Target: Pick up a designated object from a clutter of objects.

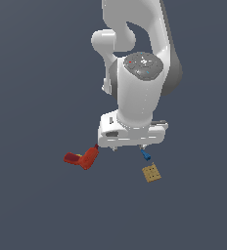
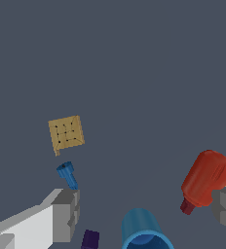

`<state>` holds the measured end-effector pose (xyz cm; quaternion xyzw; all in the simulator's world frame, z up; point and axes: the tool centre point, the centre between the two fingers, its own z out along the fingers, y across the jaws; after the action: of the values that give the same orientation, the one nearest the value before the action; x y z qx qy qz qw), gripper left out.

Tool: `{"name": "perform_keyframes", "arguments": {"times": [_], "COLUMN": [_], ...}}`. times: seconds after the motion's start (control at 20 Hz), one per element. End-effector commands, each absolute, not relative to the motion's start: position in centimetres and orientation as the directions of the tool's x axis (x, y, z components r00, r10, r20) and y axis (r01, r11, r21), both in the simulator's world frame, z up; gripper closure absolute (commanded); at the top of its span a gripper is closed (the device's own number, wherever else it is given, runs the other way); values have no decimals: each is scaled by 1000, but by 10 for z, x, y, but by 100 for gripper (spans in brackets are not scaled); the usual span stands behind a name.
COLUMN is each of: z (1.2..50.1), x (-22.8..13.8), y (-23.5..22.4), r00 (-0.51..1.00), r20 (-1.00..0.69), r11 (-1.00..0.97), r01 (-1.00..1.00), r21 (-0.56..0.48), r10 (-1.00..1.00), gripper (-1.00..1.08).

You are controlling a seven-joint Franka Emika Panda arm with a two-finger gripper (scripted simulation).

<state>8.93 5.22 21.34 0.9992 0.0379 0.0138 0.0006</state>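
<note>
The gripper (image 2: 144, 206) stood wide open, holding nothing, over the blue cup (image 2: 143, 229). The tan cracker box (image 2: 66, 133) lay flat just beyond the small blue piece (image 2: 67, 174), apart from the red drill (image 2: 205, 179).

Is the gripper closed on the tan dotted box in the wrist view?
No: the tan box lies free on the floor, beyond the small blue piece, with the gripper fingers spread wide and empty.

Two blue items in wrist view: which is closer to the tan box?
The small blue piece, just beside the tan box; the blue cup sits farther off, by the purple block.
</note>
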Motion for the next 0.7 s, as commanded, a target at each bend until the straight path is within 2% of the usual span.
{"name": "perform_keyframes", "arguments": {"times": [0.0, 0.65], "z": [189, 84], "x": [97, 110], "y": [72, 156], "r00": [993, 966], "r20": [23, 4], "r11": [-994, -966], "r01": [113, 257], "r21": [5, 3], "r10": [113, 257], "gripper": [-92, -92]}}
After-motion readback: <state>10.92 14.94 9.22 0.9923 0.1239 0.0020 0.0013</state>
